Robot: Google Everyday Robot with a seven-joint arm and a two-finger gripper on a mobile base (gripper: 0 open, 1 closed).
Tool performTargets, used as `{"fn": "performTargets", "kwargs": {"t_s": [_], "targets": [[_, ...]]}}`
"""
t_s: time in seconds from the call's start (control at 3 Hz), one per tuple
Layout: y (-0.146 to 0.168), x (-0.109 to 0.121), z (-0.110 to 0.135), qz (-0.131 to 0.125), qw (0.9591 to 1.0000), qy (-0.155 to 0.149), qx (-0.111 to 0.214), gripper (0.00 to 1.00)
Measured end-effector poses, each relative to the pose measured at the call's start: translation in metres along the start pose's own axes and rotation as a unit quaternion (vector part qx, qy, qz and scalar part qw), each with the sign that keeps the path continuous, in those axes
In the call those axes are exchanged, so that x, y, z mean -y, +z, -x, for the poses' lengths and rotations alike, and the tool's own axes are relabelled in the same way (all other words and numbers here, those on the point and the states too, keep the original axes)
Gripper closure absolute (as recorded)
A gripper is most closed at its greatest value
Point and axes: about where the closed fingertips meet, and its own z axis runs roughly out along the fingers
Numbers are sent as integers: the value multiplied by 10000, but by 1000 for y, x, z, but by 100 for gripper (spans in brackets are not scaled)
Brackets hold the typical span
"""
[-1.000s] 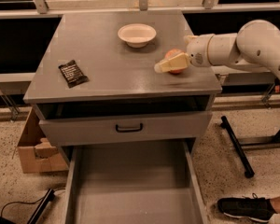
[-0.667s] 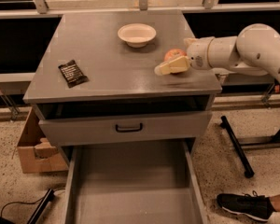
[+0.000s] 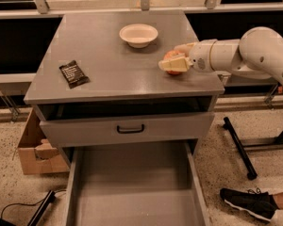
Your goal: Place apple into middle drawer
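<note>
Cardboard box [image 3: 37,150]: brown, open-topped, on the speckled floor left of the cabinet.
Snack packet [image 3: 74,73]: dark, flat, crinkled foil look; lying on the left of the table [image 3: 113,65], well apart from the apple.
Table: matte grey, flat, square-edged top.
Handled drawer [image 3: 127,130]: grey front panel, black loop handle, slightly out.
Middle drawer [image 3: 132,192]: below it, pulled far out; bare flat grey floor, thin side walls, nothing inside.
Bowl [image 3: 138,35]: white, shallow, round, matte; near the table's back.
Apple [image 3: 170,55]: red-orange, round, smooth-skinned; resting on the table near its right front edge, not yet in the drawer.
Handling, judged: firm and fairly light, slick skin, prone to roll if released on the flat; likely to bruise if dropped. Best held across the widest girth, squeezed moderately, and set down low on the drawer floor.
Claw [image 3: 177,60]: pale yellow, set about the apple at table level; gripping or merely straddling cannot be told.
Arm [image 3: 254,51]: white, rounded, glossy shell, reaching in from the right.
Shoe [image 3: 247,203]: black, white-soled, on the floor.
</note>
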Motion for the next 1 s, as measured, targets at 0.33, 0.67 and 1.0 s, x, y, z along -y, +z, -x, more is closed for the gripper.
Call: {"fn": "performTargets", "kwargs": {"t_s": [0.33,0.67,1.0], "targets": [[3,-2,0,24,10000,-1,1,68],[5,-3,0,45,10000,-2,1,90],[8,-4,2,75,10000,-1,-5,100]]}}
